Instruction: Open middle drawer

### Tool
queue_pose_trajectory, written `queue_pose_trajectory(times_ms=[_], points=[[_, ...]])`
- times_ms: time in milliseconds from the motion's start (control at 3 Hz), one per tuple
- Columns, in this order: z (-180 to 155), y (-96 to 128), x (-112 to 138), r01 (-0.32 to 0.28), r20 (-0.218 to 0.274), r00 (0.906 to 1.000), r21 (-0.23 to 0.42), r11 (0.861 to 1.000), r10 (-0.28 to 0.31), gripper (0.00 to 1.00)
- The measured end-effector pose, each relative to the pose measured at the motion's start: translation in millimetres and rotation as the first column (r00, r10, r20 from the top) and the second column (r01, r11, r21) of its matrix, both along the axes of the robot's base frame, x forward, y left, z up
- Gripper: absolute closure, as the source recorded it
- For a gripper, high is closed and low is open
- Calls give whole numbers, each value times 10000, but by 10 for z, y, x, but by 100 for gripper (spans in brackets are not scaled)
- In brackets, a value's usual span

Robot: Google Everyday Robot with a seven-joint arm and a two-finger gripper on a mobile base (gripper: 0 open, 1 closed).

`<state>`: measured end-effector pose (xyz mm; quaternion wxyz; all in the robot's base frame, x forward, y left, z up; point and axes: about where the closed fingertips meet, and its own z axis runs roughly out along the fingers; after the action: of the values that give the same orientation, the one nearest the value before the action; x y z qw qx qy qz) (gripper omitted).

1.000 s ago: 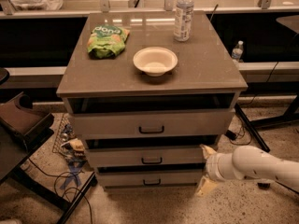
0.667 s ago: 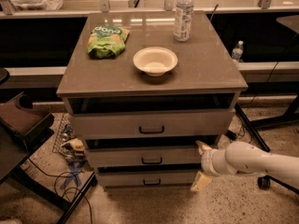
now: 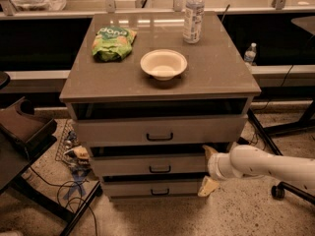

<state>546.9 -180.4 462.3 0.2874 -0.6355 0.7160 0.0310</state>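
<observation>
The middle drawer [image 3: 142,164] is the grey front of medium height in the cabinet, with a small black bar handle [image 3: 159,169] at its centre. It sits between a taller top drawer [image 3: 113,131] and a slim bottom drawer [image 3: 133,188]. My gripper [image 3: 207,169] is at the right end of the middle drawer's front, on a white arm [image 3: 261,165] reaching in from the right. It is open, with one cream fingertip [image 3: 210,151] near the drawer's top edge and the other below by the bottom drawer. It holds nothing and is well right of the handle.
On the cabinet top [image 3: 216,73] stand a white bowl [image 3: 163,64], a green snack bag [image 3: 113,42] and a water bottle [image 3: 193,14]. A dark chair [image 3: 22,132] and loose cables [image 3: 74,181] are at the left. A chair wheel [image 3: 278,191] is at the right.
My gripper and arm have moved left, from just right of the cabinet to the right end of the middle drawer's front. The drawers have not moved.
</observation>
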Motion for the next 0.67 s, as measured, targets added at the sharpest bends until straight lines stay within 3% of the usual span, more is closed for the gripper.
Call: queue_pose_trajectory(times_ms=[667], points=[[-214, 21, 198, -97, -268, 9996, -103, 9999, 94, 0]])
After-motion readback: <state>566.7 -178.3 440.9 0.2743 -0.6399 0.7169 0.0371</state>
